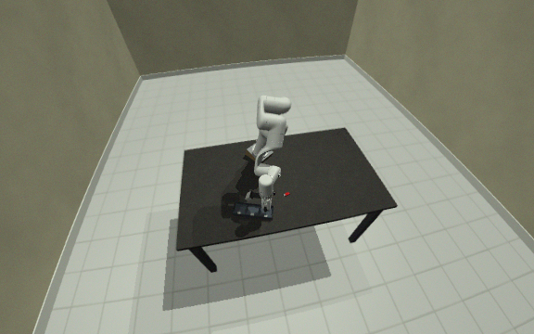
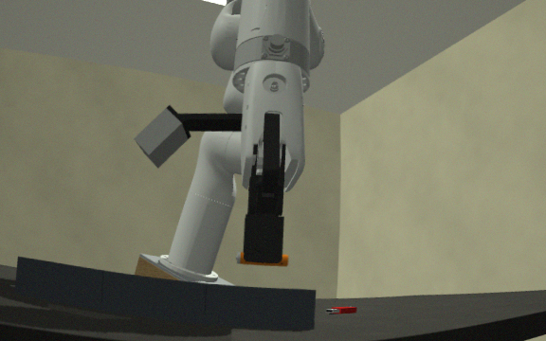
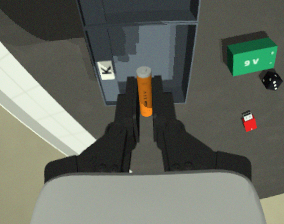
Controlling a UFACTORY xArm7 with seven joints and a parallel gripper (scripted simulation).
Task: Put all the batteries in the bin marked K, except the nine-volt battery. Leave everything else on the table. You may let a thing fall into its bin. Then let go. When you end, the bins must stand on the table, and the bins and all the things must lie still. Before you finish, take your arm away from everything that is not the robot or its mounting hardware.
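Observation:
My gripper is shut on an orange cylindrical battery, held lengthwise between the fingers. In the wrist view the battery hangs over the near compartment of the dark blue bin, the one with the K label. In the exterior view the battery sits at the fingertips, a little above the bin's rim. In the top view the gripper stands over the right end of the bin. A green nine-volt battery lies on the table to the right of the bin.
A small red thing and a small black die lie on the table right of the bin. The red thing also shows in the top view. The table edge is close on the left.

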